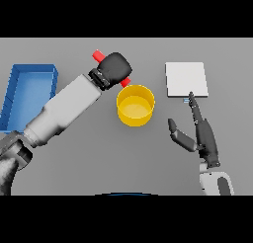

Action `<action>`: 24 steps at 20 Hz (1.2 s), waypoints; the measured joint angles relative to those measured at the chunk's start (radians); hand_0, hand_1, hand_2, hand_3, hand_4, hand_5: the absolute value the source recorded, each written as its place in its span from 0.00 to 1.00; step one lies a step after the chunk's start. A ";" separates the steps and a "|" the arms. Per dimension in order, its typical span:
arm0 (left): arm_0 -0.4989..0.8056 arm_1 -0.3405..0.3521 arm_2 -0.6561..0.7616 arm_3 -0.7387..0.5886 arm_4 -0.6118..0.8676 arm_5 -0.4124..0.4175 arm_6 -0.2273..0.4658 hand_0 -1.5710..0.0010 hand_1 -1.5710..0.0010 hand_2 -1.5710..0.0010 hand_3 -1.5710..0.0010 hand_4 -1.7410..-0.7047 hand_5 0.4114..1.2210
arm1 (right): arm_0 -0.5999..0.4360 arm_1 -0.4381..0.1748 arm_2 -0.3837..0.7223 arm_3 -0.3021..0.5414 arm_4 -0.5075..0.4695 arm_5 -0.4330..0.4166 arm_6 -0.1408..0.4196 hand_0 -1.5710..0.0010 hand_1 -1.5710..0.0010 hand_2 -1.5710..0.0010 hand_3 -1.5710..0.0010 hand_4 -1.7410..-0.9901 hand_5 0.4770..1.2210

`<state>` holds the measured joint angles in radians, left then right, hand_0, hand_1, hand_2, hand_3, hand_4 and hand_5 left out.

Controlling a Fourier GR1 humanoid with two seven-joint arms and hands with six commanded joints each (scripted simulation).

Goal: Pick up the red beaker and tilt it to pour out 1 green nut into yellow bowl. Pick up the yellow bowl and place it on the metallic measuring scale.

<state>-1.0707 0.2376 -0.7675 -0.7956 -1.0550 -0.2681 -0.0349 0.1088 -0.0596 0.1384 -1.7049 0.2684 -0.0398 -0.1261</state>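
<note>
The left hand [115, 68] is closed around the red beaker [99, 55], its dark fingers wrapped over the middle of the vessel so that only 2 red bits show: one end sticking out up and to the left of the hand, and a smaller piece [125, 82] poking out below and to the right. The beaker lies steeply tilted, almost on its side, with the lower red end just over the back left rim of the yellow bowl [135, 105]. Whether that end touches the rim or hangs slightly above it is hard to judge from this angle. The left arm runs in from the lower left, crossing in front of the blue bin [27, 91], which sits at the left edge of the grey table [99, 158].

The yellow bowl stands upright near the middle of the table, its inside looking plain yellow; no green nut can be made out in it, though the beaker's contents are hidden by the hand.

To the right of the bowl, and apart from it, lies the metallic measuring scale [186, 79], a flat pale square plate. The right hand [200, 133] rests below the scale with its fingers straight and spread from the thumb, holding nothing; one fingertip reaches the near edge of the scale.
</note>
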 measured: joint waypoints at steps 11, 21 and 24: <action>-0.093 -0.018 -0.165 0.051 -0.183 -0.008 -0.008 0.00 0.00 0.00 0.00 0.00 1.00 | 0.018 0.018 0.010 -0.001 -0.015 0.009 -0.036 1.00 1.00 1.00 1.00 0.92 0.30; -0.197 -0.074 -0.342 0.109 -0.352 -0.044 -0.078 0.00 0.00 0.00 0.00 0.01 1.00 | -0.007 0.014 0.006 0.017 0.020 -0.022 -0.029 1.00 1.00 1.00 1.00 0.91 0.26; -0.222 -0.101 -0.368 0.132 -0.379 -0.067 -0.088 0.00 0.00 0.00 0.00 0.01 1.00 | 0.003 0.023 0.014 0.015 0.023 -0.024 -0.049 1.00 1.00 1.00 1.00 0.93 0.28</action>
<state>-1.2931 0.1370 -1.1352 -0.6635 -1.4335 -0.3356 -0.1224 0.1122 -0.0363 0.1520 -1.6901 0.2913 -0.0639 -0.1750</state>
